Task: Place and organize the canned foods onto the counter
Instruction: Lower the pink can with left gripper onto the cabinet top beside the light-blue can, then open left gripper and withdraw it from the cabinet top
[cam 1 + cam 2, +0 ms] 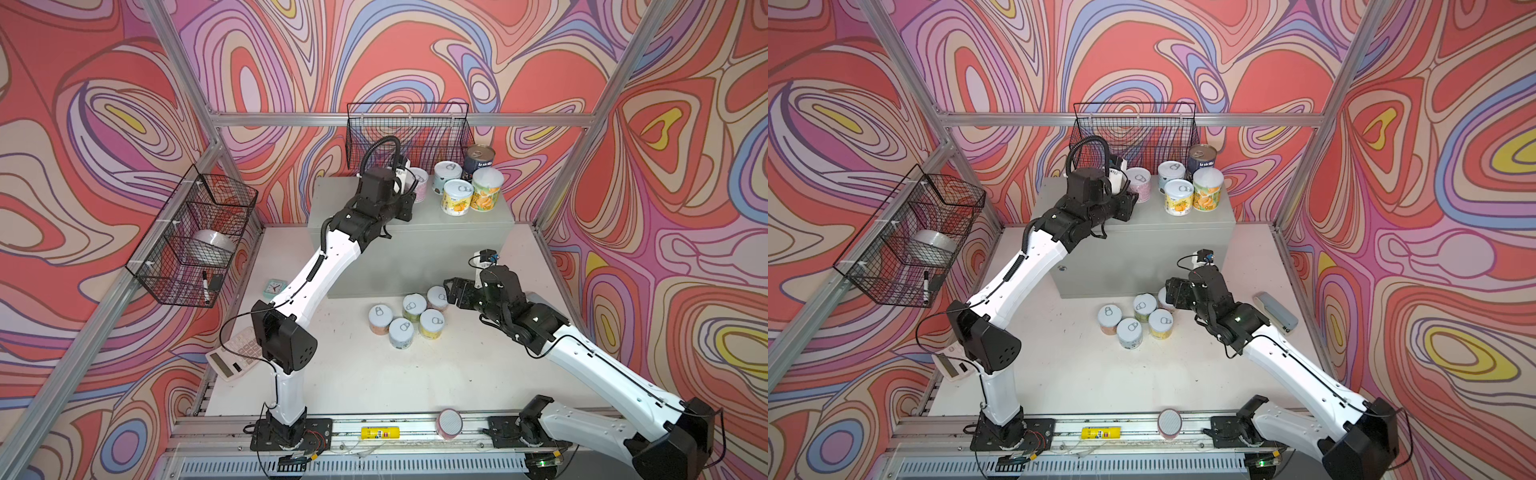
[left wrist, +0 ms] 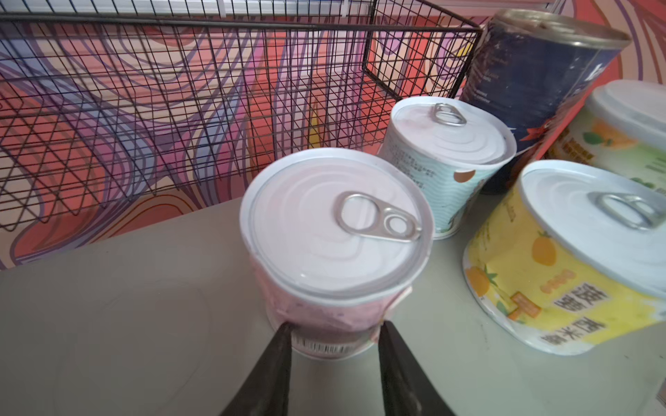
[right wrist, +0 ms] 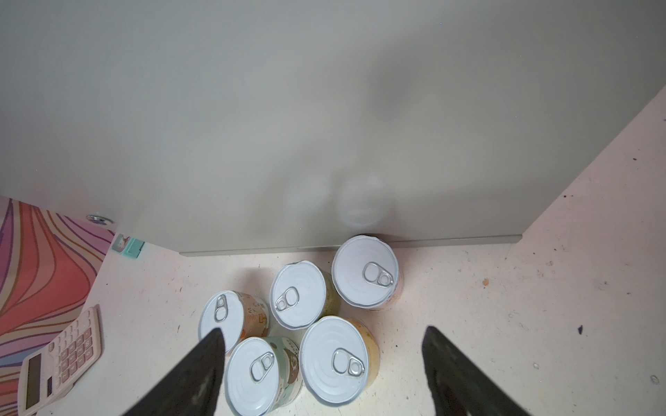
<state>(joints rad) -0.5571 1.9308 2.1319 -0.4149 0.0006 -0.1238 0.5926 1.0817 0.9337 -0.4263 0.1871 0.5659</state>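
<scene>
Pink can [image 2: 335,234] upright on cabinet worktop [image 2: 108,306]; we note left arm [image 1: 316,270] stretched over it, left pincer [image 2: 335,324] clamped low on the can. Right pincer [image 3: 322,330] agape, hovering above five cans [image 3: 297,295] at cabinet's foot.

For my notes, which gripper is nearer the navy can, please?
Left: the left gripper holds a pink can on the counter near the navy can; the right gripper hovers over tabletop cans.

pink can [image 1: 420,183] half hidden behind the left arm in both top views, its label just a blur in the left wrist view, orange-fruit can [image 2: 630,144] chopped by the frame edge, calculator [image 1: 226,359] partly under the elbow
</scene>
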